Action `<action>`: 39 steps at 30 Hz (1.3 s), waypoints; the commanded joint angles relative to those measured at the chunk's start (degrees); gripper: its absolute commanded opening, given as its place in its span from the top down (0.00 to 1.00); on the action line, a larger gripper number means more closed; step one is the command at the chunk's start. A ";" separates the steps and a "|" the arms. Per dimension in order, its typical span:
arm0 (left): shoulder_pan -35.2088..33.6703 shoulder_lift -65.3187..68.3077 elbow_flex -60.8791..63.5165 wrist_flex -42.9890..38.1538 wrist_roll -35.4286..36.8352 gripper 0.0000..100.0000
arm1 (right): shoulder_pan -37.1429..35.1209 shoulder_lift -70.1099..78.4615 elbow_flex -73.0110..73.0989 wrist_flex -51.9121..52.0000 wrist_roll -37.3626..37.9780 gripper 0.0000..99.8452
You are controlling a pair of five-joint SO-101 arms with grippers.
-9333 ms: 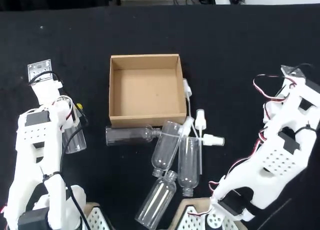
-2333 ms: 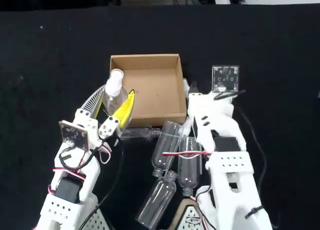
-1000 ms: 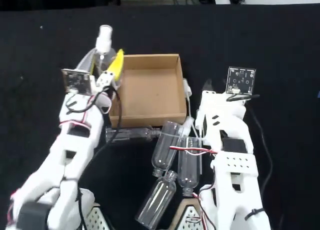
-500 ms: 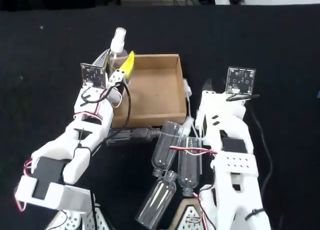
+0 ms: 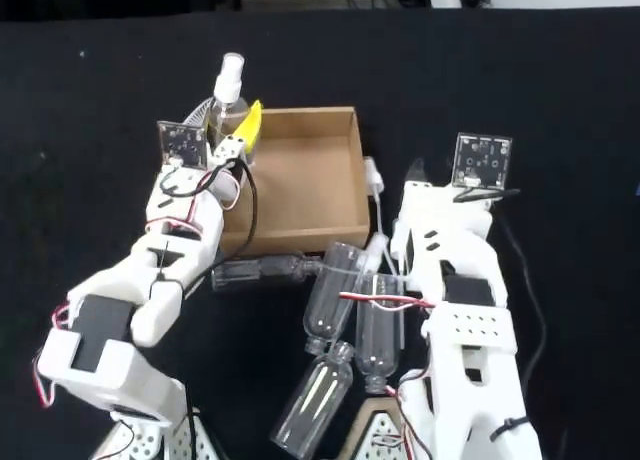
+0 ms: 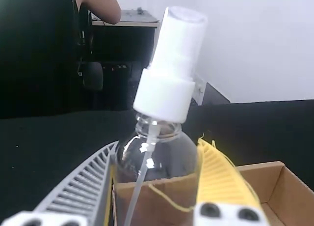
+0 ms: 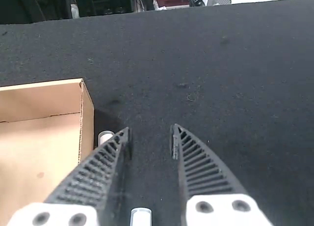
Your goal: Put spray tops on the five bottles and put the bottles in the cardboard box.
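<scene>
Bottle [image 6: 158, 155] upright in left end effector [image 5: 229, 118]

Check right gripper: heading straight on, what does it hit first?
Ahead of the right gripper, likely just bare black table; the spray top beside the cardboard box sits off-line.

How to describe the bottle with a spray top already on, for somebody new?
Find the cardboard box in the middle. At its far left corner the left gripper holds one bottle upright. It alone wears a white spray top; the other bottles lie capless before the box.
</scene>
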 commanded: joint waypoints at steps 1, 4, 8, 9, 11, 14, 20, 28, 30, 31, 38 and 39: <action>-0.66 2.02 -5.76 -1.41 0.26 0.97 | 1.23 -0.40 -0.40 -1.67 0.18 0.89; -1.01 3.96 -8.13 -1.41 0.26 0.97 | 1.23 -0.40 -0.40 -1.67 0.26 0.89; -1.27 7.65 -10.15 -2.29 -0.09 0.97 | 1.23 -0.40 -0.40 -1.67 0.26 0.89; -1.36 8.44 -9.98 -4.75 -0.09 0.97 | 1.23 -0.40 -0.40 -1.67 0.26 0.89; -1.36 10.55 -9.01 -11.78 -0.18 0.97 | 1.23 -0.40 -0.40 -1.67 0.26 0.89; -1.10 14.77 -8.75 -18.55 -0.18 0.97 | 1.23 -0.40 -0.40 -1.67 0.26 0.89; -2.15 20.57 -10.95 -19.52 -0.18 0.97 | 1.23 -0.40 -0.40 -1.67 0.26 0.89; -2.07 22.42 -12.53 -19.25 -0.09 0.96 | 1.23 -0.40 -0.48 -1.67 0.18 0.89; -2.15 22.51 -13.67 -19.08 0.18 0.96 | 1.23 -0.40 -0.48 -1.67 0.18 0.89; -2.15 22.59 -13.93 -19.08 0.18 0.96 | 1.23 -0.40 -0.48 -1.67 0.18 0.89; -2.07 22.59 -13.76 -19.08 0.18 0.96 | 1.23 -0.40 -0.48 -1.67 0.18 0.89; -2.15 22.59 -13.76 -19.08 0.26 0.96 | 1.23 -0.40 -0.48 -1.67 0.18 0.89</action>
